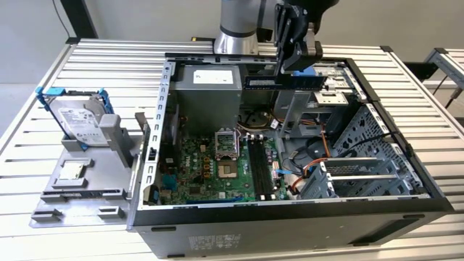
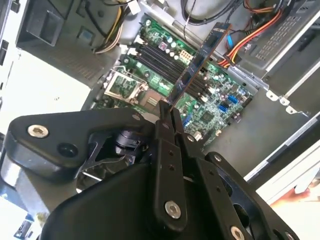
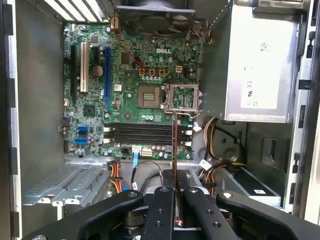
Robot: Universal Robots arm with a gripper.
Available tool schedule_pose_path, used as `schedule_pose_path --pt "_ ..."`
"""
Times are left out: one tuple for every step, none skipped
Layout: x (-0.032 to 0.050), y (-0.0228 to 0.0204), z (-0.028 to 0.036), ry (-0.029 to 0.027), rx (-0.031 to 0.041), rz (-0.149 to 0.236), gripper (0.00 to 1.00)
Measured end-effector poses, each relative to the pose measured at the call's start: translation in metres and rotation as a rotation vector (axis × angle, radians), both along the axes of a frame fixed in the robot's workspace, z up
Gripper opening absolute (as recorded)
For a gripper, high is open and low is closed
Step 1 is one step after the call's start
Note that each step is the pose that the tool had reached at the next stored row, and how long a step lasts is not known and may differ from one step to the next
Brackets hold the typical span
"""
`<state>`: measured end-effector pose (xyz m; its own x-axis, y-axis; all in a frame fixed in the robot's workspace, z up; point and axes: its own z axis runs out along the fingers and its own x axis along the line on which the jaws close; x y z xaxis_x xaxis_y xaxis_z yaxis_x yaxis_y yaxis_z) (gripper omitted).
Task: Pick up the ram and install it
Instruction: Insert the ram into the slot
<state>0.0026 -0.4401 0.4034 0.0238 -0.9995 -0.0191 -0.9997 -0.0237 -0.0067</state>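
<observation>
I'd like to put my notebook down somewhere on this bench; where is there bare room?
The slatted table is bare behind the hard drive and along the front at the exterior view's left, before the grey panel. Inside the computer case it is crowded, and the gripper holds the ram above it.

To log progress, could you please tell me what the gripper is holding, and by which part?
The gripper holds the ram, pinched between its fingers by the upper long edge, near the middle of its length.
</observation>
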Motion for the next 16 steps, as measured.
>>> schedule_pose_path --pt "0.0001 -0.0002 0.0000 0.0001 0.0000 0.000 0.00" --pt "0.0000 -0.0003 0.0000 0.0001 0.0000 0.000 0.00" --pt "0.0000 -0.0004 -0.0001 0.0000 0.0002 0.000 0.00" --pt "0.0000 -0.0005 0.0001 0.0001 -0.0001 0.000 0.00" --pt "0.0000 -0.0006 0.0000 0.0000 0.0001 0.000 0.00" --pt "0.0000 -0.0007 0.0000 0.0000 0.0000 0.000 0.00" --pt "0.0001 -0.0007 0.0001 0.0001 -0.0001 0.000 0.00" --pt "0.0000 -0.0009 0.0000 0.0000 0.0001 0.000 0.00" --pt "0.0000 -0.0009 0.0000 0.0001 -0.0001 0.000 0.00" --pt "0.0000 -0.0011 -0.0001 0.0000 0.0002 0.000 0.00" --pt "0.0000 -0.0012 0.0000 0.0000 0.0000 0.000 0.00" --pt "0.0000 -0.0014 0.0000 0.0000 0.0000 0.000 0.00" --pt "0.0001 -0.0015 0.0000 0.0000 0.0000 0.000 0.00" --pt "0.0000 -0.0016 0.0000 0.0001 0.0000 0.000 0.00" --pt "0.0000 -0.0017 0.0000 0.0000 0.0001 0.000 0.00" --pt "0.0000 -0.0018 0.0000 0.0000 0.0001 0.000 0.00"
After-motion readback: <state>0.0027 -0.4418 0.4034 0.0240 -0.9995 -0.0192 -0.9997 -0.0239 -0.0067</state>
